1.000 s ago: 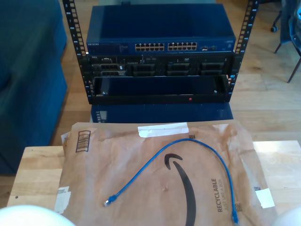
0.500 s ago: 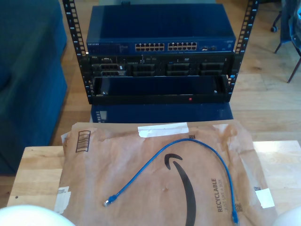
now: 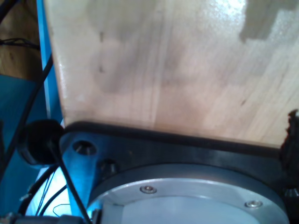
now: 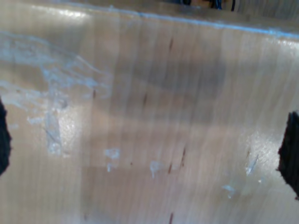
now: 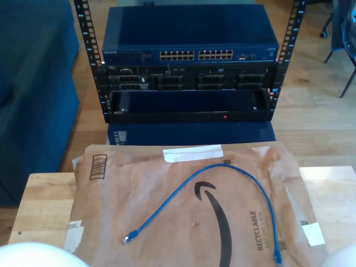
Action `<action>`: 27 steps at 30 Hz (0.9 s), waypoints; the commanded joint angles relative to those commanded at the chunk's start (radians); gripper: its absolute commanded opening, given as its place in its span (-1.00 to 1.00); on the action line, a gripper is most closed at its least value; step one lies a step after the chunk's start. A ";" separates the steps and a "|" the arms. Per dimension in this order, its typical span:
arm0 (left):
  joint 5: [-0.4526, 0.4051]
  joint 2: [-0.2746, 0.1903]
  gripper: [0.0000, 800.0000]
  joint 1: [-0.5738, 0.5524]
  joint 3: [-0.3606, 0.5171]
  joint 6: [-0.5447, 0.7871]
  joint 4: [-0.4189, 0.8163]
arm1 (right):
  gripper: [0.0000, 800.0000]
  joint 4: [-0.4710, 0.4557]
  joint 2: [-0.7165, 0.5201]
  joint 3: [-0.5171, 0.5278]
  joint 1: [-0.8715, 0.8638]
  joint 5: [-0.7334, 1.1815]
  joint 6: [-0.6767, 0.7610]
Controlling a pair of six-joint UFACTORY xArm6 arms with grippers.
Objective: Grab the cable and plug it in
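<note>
- A server rack is standing across the upper half of the exterior view, a blue network switch sitting on top.
- A brown paper mailer is lying flat over the wooden table in the lower half.
- The cable is arching across the mailer, both plugs resting low in the frame.
- My first pincer and my second pincer are both released.
</note>
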 joint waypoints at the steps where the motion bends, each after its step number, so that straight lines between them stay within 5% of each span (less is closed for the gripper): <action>1: 0.000 0.000 1.00 0.000 0.000 0.000 0.000 | 0.99 0.000 -0.006 -0.020 0.002 0.037 0.000; 8: 0.044 0.000 1.00 0.000 -0.043 -0.003 0.005 | 0.99 0.006 -0.003 -0.302 0.005 0.442 0.006; 14: 0.325 -0.014 1.00 -0.035 -0.252 -0.012 -0.031 | 0.99 0.009 -0.003 -0.450 0.098 0.526 0.164; 19: 0.525 -0.003 1.00 -0.209 -0.460 -0.133 -0.084 | 0.99 0.009 -0.002 -0.520 0.264 0.529 0.342; 27: 0.539 0.003 1.00 -0.502 -0.585 -0.453 -0.089 | 0.95 0.008 0.104 -0.661 0.605 0.531 0.753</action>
